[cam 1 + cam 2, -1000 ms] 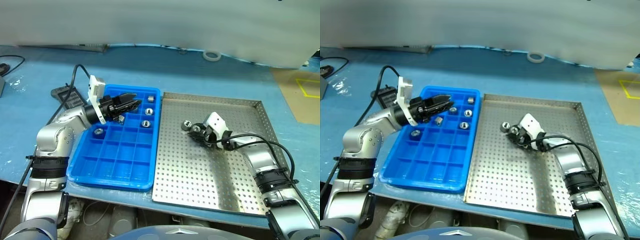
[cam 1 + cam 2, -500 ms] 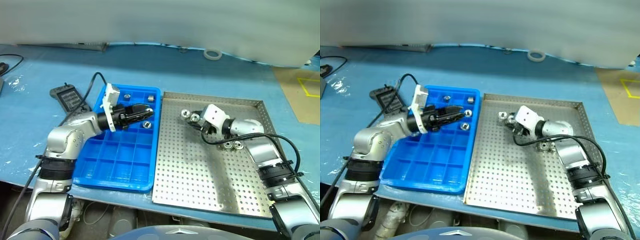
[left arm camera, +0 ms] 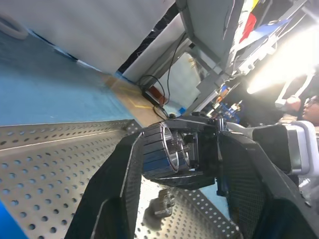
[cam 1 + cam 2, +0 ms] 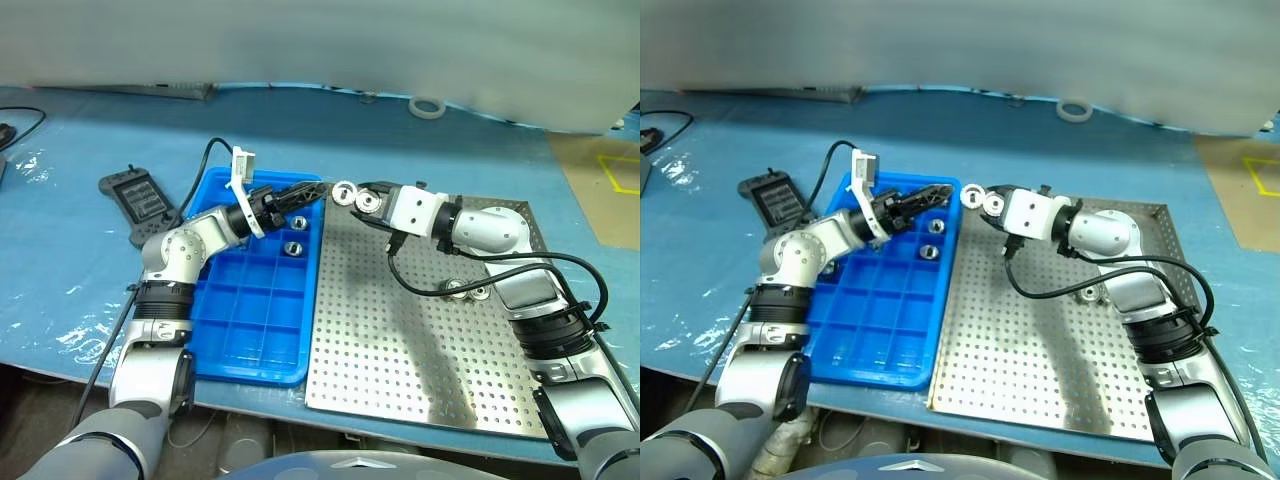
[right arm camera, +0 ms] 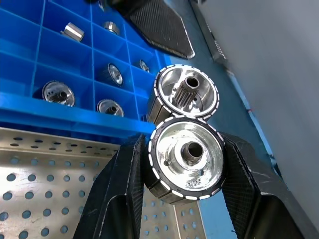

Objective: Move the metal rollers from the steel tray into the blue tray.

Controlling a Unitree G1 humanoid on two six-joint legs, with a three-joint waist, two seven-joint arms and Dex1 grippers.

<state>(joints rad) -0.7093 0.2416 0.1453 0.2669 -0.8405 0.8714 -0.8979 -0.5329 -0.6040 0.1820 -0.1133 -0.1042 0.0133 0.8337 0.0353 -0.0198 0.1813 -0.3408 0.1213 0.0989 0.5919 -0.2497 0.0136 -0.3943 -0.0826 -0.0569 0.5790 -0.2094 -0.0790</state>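
- The right tool (image 4: 352,196) is raised over the far left corner of the steel tray (image 4: 420,350), next to the blue tray's (image 4: 255,310) far right corner, and points toward the left tool (image 4: 300,196).
- Its two black fingers (image 5: 122,186) are clamped on two metal rollers (image 5: 187,154) set side by side, the nearer one pinched between the pads and the second one (image 5: 184,95) touching it just past the fingertips.
- The left tool hangs over the far right compartments of the blue tray, fingers partly spread and aimed at the held pair; in the left wrist view those rollers (image 3: 167,152) sit in the gap between its fingers (image 3: 119,189), though I cannot tell whether they touch them.
- More rollers (image 4: 466,290) lie loose on the steel tray beneath the right forearm.
- Several rollers already sit in far compartments of the blue tray, one (image 4: 292,248) near its right wall.
- A dark handheld controller (image 4: 138,196) lies on the blue surface (image 4: 60,250) left of the blue tray, and a white tape ring (image 4: 425,106) lies well beyond both trays.
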